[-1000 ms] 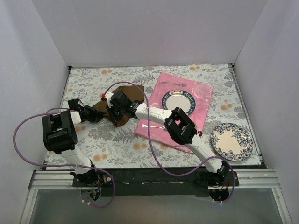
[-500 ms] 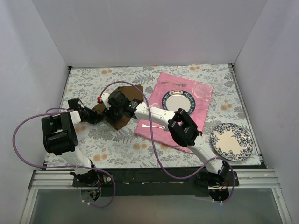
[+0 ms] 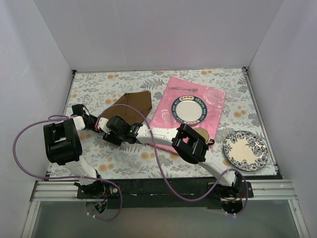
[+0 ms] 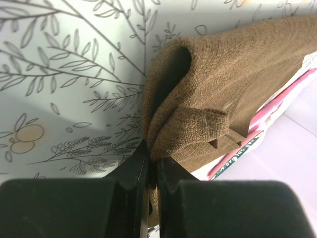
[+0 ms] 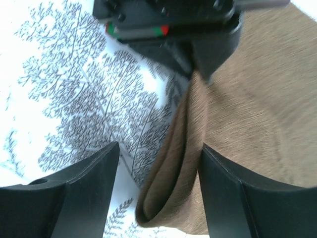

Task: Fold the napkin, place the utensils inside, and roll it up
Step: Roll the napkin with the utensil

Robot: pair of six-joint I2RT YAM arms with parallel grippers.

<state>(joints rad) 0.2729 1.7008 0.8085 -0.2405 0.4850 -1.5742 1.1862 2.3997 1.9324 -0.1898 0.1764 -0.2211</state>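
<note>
Napkin (image 3: 132, 104) cloth, plain dark brown, lies on the floral table (image 3: 99, 84) left of centre. Its right side is just beside the pink cloth mat (image 3: 213, 99), and its near-left corner is drawn toward the two arms. At that corner the cloth is doubled over on itself. Both wrist views show a rounded fold rather than a single flat edge, so the folding step looks to be in hand and not finished.

The left fingers (image 4: 136, 168) are pressed together on this bunched corner, pinching a small tuck of the weave. This grip probably anchors the corner so the doubled layer cannot spring back or slide on the table.

The right fingers (image 5: 84, 193) are spread wide and hold nothing. They sit low, just near of the left ones, with the folded edge running up between them. Whether they touch the cloth I cannot tell. Standing astride the edge like that, they seem placed either to take a fresh hold or to leave the cloth to the other arm.

Farther out, the fork (image 3: 184, 89) lies along the far edge of the mat, beyond the plate (image 3: 188, 109) and well apart from the napkin. It waits there because nothing can go inside until the fold is settled.
</note>
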